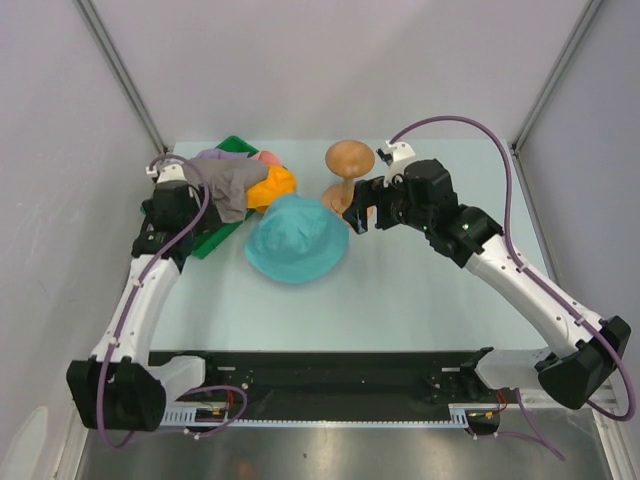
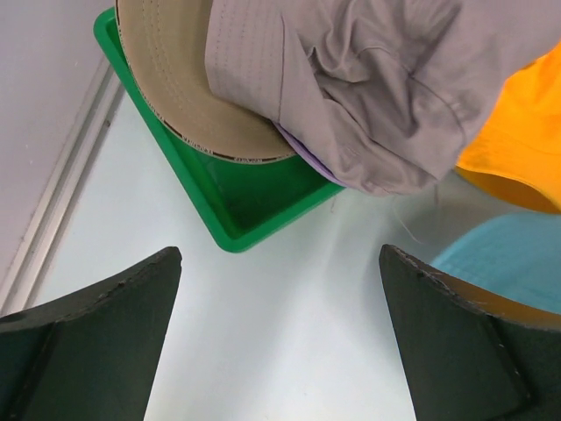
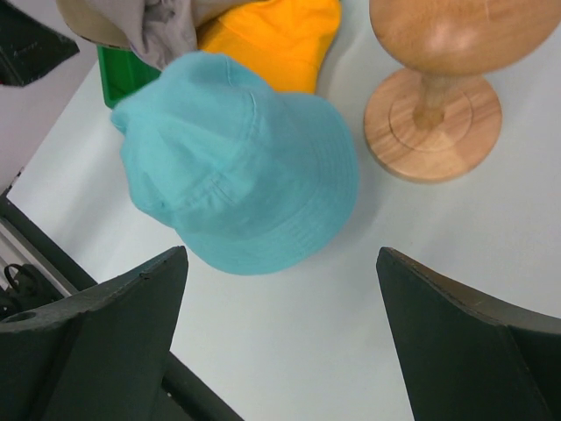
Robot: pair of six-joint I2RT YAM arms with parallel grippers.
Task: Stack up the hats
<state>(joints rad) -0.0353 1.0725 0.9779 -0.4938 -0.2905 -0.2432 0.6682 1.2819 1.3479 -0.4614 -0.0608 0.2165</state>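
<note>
Left wrist view: the left claw stands spread wide with nothing between its fingers, only bare table beneath, and both fingers are cut off by the lower edge. Just beyond them sits the near corner of the green tray. The grey hat lies crumpled over it and spills across the right rim, so most of the tray is hidden. Under the grey cloth, the tan cap shows only the curved underside of its brim. The lavender hat shows only a thin edge, too little to tell how it lies. Farther right, the orange hat and the teal hat are cut off by the frame. From the top view this claw is partly hidden behind its wrist, and its fingers show in front of the grey cloth.

The right claw is also spread wide and grips nothing. The teal hat lies just ahead of its fingers, touching neither, and in the top view it is to the claw's left. It sits crown up with its brim flat on the table; it is roughly round, slightly longer left to right. The orange hat meets its far edge, partly tucked under the grey one. The wooden stand is upright to the right, its top cut off. The pink hat is a sliver at the pile's far side.
</note>
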